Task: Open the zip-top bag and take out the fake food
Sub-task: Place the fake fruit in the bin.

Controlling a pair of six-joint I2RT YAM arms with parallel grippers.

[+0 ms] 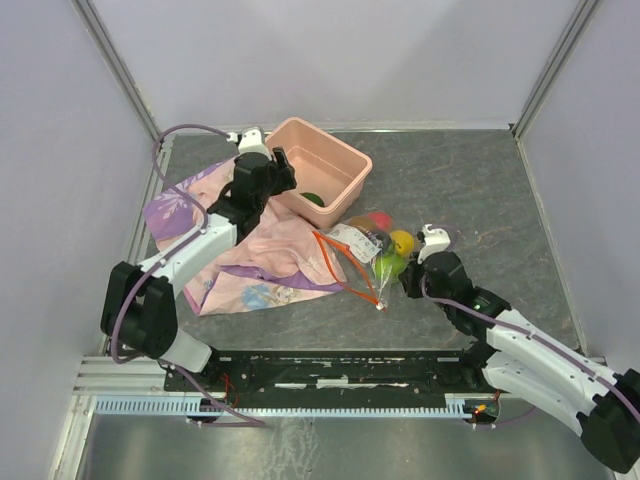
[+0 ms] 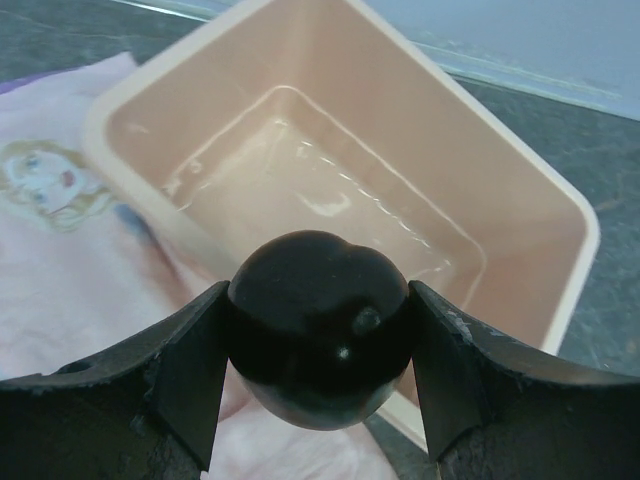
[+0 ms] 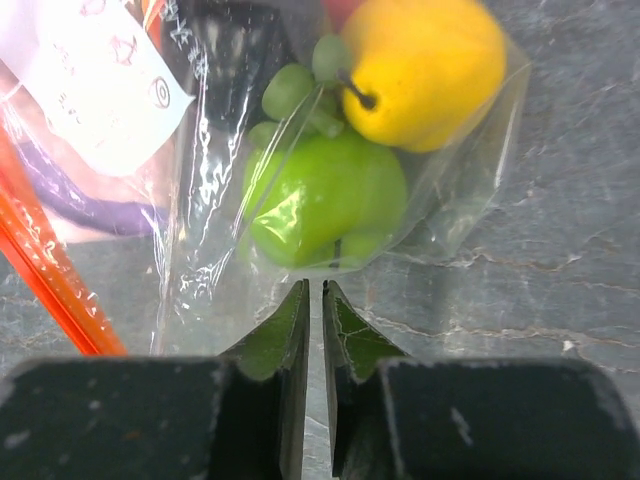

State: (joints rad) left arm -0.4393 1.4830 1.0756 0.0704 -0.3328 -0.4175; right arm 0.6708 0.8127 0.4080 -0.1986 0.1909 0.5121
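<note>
The zip-top bag (image 1: 362,250) lies on the table, its orange-red zip strip (image 1: 338,262) toward the cloth. Inside it is fake food: a yellow fruit (image 3: 425,65), a green fruit (image 3: 325,200) and small green grapes (image 3: 290,90); a red piece (image 1: 379,219) shows at the bag's far end. My right gripper (image 3: 322,290) is moving above the table just right of the bag, by the green fruit, its jaws a narrow slit apart with nothing between them. My left gripper (image 2: 318,335) is shut on a glossy dark purple-brown fruit (image 2: 318,310) over the near rim of the tub.
The salmon-pink tub (image 1: 345,160) stands at the back centre with a small green piece (image 1: 313,199) inside. A pink-and-purple printed cloth (image 1: 260,255) is spread left of the bag, under the left arm. White walls enclose the grey table.
</note>
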